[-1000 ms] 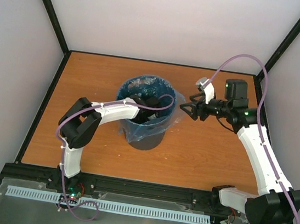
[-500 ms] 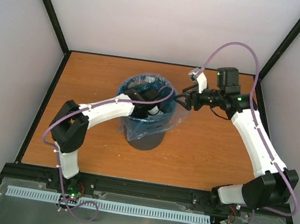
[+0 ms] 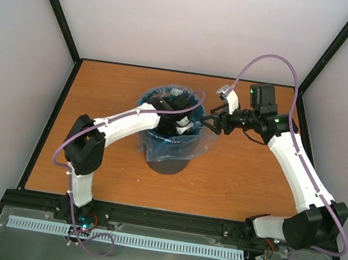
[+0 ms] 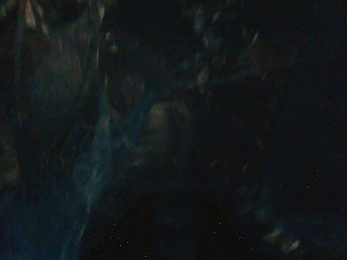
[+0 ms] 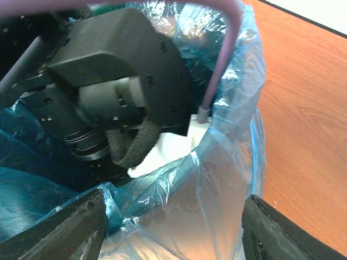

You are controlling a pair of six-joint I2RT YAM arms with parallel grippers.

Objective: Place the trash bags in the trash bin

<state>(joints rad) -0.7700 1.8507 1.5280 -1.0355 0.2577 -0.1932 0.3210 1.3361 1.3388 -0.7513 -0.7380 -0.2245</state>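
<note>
Wooden table (image 3: pixel 238 177), left claw (image 3: pixel 178 121) half hidden inside the trash bin (image 3: pixel 168 161)

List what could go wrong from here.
1. The left gripper is deep inside the bag-lined trash bin; pulling it out may drag the trash bag back up or tip the bin.
2. The right gripper is open at the bag's loose rim; closing there may miss or tear the thin film.
3. The left wrist view is nearly black, hiding that gripper's grip.
</note>
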